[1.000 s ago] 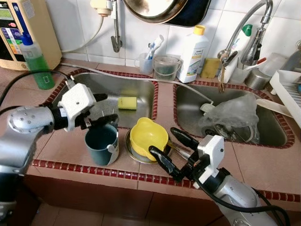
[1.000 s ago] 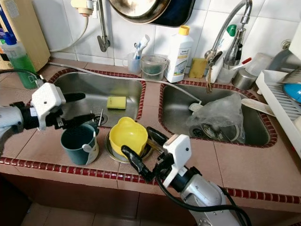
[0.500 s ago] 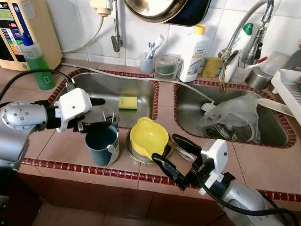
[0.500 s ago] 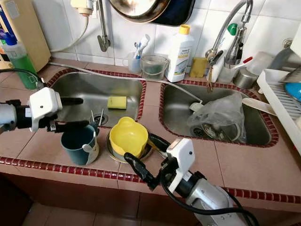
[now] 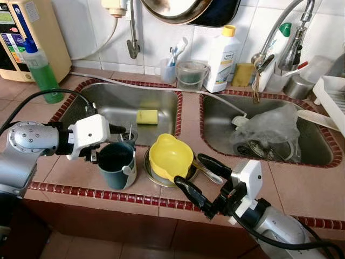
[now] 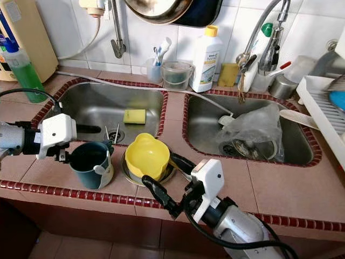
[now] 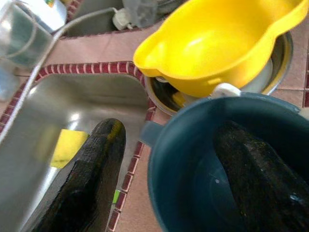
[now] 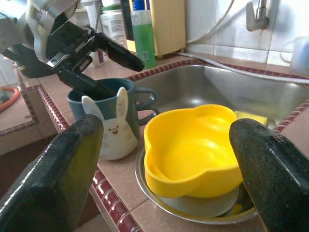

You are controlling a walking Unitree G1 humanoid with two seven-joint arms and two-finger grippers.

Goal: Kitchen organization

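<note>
— Where are we with the mug?

— Our left tool (image 5: 114, 141) straddles the rim of the dark teal mug (image 5: 116, 164): one finger down inside it, the other outside the wall on the sink side. The jaws are spread, not yet clenched on the wall. The mug stands upright on the tiled table (image 5: 302, 189), near the front edge, just in front of the left sink basin (image 5: 108, 105).

— And the right side?

— Our right tool (image 5: 195, 177) hangs released and wide open at the front edge, facing the yellow bowl (image 5: 170, 156). That bowl sits tilted in a steel dish (image 5: 150, 174), which lies touching or nearly touching the mug.

— What could go wrong from here?

— We judge a few things. The grip would be on one thin wall only — if we close off-centre, the mug may tip or swing as it lifts. It has a white rabbit figure (image 8: 115, 129) on its front and a handle (image 8: 147, 100) toward the sink, so the weight is uneven. A sideways pull could knock the mug against the steel dish and unseat the tilted bowl.

— And the edge?

— The mug is close to the red-tiled front border (image 5: 81, 193); a slip there drops it to the floor. We cannot tell whether the mug is wet inside, which would make the pinch less sure.
</note>
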